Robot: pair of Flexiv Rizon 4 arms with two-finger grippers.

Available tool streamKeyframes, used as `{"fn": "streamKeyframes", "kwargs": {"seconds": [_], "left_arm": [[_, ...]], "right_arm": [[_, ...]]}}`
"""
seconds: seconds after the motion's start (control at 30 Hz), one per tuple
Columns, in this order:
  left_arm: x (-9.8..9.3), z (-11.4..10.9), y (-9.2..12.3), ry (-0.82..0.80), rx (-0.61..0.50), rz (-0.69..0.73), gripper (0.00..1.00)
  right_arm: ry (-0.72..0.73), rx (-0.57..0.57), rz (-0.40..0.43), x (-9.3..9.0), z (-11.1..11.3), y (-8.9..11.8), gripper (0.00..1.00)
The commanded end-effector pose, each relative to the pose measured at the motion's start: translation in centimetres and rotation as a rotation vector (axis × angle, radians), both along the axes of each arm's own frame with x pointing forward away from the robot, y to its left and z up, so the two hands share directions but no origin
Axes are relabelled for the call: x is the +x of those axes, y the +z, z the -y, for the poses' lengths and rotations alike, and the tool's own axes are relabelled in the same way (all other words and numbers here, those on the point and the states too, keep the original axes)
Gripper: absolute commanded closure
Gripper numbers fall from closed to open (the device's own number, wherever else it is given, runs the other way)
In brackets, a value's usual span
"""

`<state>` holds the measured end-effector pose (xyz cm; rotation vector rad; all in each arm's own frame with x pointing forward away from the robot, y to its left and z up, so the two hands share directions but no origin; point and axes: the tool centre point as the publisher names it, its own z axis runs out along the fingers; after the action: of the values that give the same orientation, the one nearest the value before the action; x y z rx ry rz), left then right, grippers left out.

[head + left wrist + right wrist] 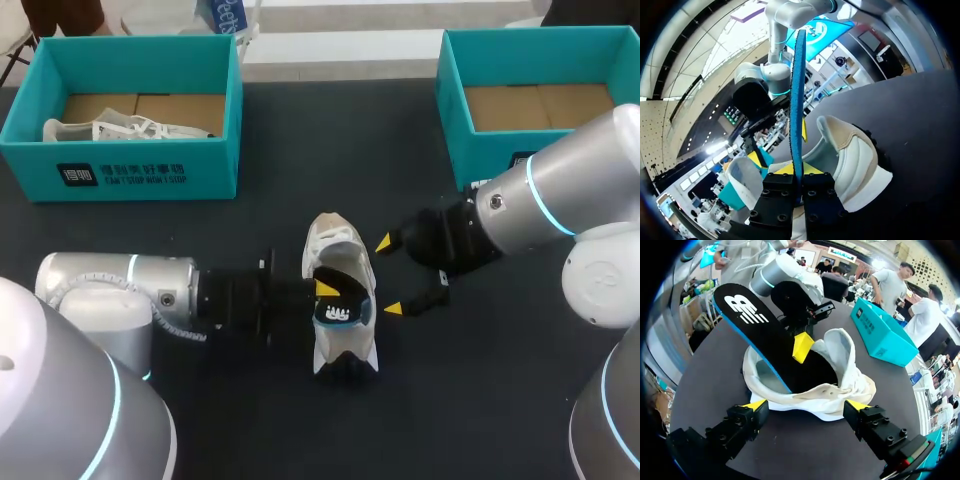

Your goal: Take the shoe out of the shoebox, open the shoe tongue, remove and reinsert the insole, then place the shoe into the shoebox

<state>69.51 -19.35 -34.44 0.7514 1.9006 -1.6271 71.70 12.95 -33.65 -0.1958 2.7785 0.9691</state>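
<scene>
A white shoe (pixel 338 245) lies on the black table, mid-front. Its black insole (pixel 340 305) with a blue edge sticks up out of the shoe opening. My left gripper (pixel 325 290) is shut on the insole; in the left wrist view the insole (pixel 799 100) stands edge-on between the yellow tips of the left gripper (pixel 799 170), with the shoe (pixel 855 160) beside them. My right gripper (pixel 389 275) stands open just right of the shoe, not touching it. In the right wrist view the shoe (pixel 840 375) and insole (pixel 760 330) lie just ahead of the open right gripper (pixel 806 405).
A teal shoebox (pixel 130 170) at the back left holds another white shoe (pixel 120 128). A second teal shoebox (pixel 455 110) stands at the back right with only its cardboard floor showing. Bare black table lies in front of the shoe.
</scene>
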Motion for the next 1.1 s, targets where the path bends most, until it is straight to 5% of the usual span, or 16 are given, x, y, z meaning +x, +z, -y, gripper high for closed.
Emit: {"fn": "streamKeyframes", "kwargs": {"seconds": [0.03,0.13,0.3,0.57,0.73,0.8,1.1], "left_arm": [[0.4,0.3,-0.5,0.011,-0.001,0.0,1.0],[-0.2,0.2,0.2,0.007,-0.012,-0.001,0.73],[-1.1,0.2,1.5,-0.001,-0.027,0.019,0.62],[-2.3,0.1,3.0,-0.014,-0.061,0.041,0.59],[-2.9,0.5,2.9,-0.029,-0.068,0.031,0.69],[-3.0,0.7,2.5,-0.036,-0.066,0.024,1.0],[-2.2,1.1,0.3,-0.039,-0.021,0.002,1.0]], "right_arm": [[0.0,0.002,0.003,-0.1,0.0,-0.1,0.0],[0.0,0.002,0.003,-0.1,0.0,-0.1,0.0],[0.0,0.002,0.003,-0.1,0.0,-0.1,0.0],[0.0,0.002,0.003,-0.1,0.0,-0.1,0.0],[0.0,0.002,0.003,-0.1,0.0,-0.1,0.0],[0.0,0.002,0.003,-0.1,0.0,-0.1,0.0],[0.0,0.002,0.003,-0.1,0.0,-0.1,0.0]]}}
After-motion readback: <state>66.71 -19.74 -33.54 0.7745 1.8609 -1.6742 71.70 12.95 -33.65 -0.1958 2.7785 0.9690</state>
